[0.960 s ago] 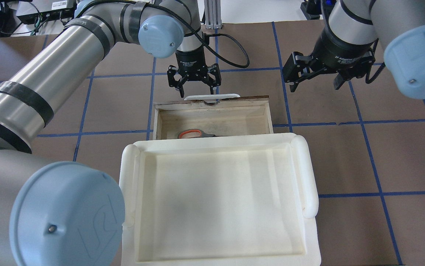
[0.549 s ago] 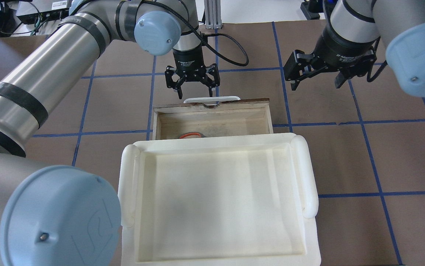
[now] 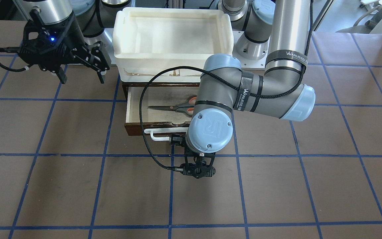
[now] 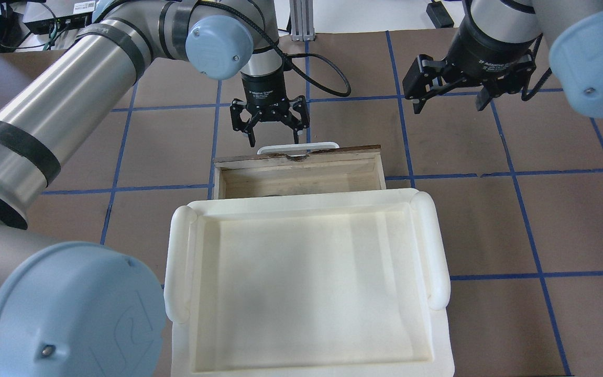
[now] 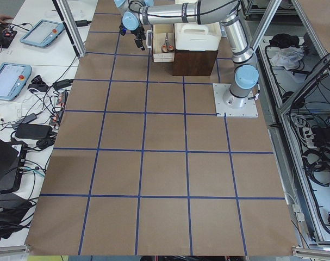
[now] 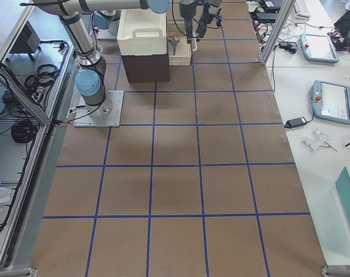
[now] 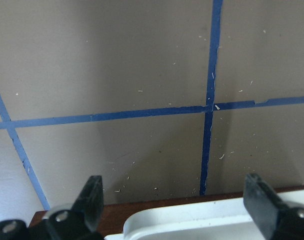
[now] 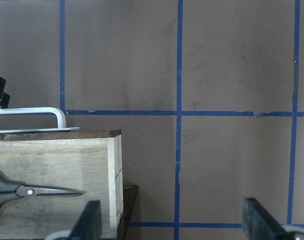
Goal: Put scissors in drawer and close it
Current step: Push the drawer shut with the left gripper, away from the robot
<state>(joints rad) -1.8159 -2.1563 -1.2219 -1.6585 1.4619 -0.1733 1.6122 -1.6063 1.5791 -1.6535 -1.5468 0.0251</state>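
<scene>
The scissors (image 3: 172, 108) lie flat on the pale floor of the drawer (image 4: 301, 159), blades pointing toward the robot's right. In the front-facing view their handles are partly covered by the left arm. Compared with the overhead view a second ago, the drawer has slid further under the white tray (image 4: 437, 246). The orange-looped handle that showed then is now hidden from above. The left gripper (image 4: 273, 137) has followed the drawer in, its jaws spread wide along the outer side of the white bar handle (image 4: 311, 144). It seems to sit just beyond the bar, but contact is hard to make out. The right gripper (image 4: 448, 107) hangs with fingers apart over the table, well clear of the drawer and slightly further from it than before.
</scene>
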